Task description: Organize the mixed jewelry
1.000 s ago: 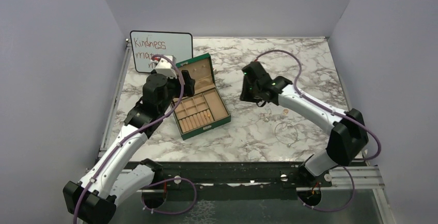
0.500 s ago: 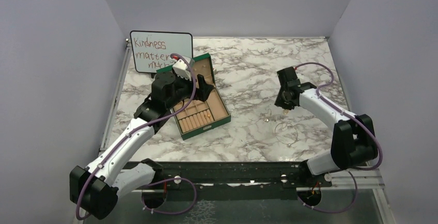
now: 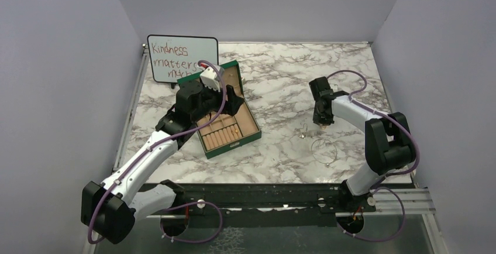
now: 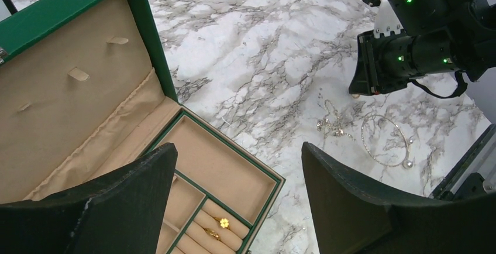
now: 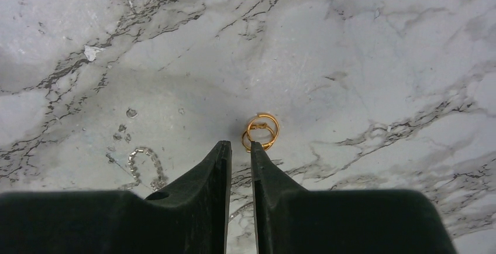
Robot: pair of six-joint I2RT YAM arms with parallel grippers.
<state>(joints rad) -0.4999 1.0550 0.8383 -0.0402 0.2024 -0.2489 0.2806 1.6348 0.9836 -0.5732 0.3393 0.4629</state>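
The loose jewelry lies on the marble at right. A pair of gold rings (image 5: pixel 261 131) sits just past my right fingertips, touching neither. A short silver chain bit (image 5: pixel 143 166) lies to their left. Small silver bits (image 4: pixel 332 126) and a thin silver wire loop (image 3: pixel 323 148), which also shows in the left wrist view (image 4: pixel 386 140), lie nearby. My right gripper (image 5: pixel 240 147) is low over the table, its jaws a narrow gap apart and empty. My left gripper (image 4: pixel 238 151) is wide open and empty above the open green box (image 3: pixel 248 137). Two gold rings (image 4: pixel 222 223) sit in the box's ring rolls.
The box's lid (image 4: pixel 149 31) stands open towards the back left. A whiteboard (image 3: pixel 175 55) with handwriting stands behind it. The right arm's wrist (image 4: pixel 409 55) hangs above the jewelry. The table's near edge has a black rail (image 3: pixel 263 192).
My right arm swung right, away from the box, and came down over the loose gold rings. My left arm moved forward and right, over the box.
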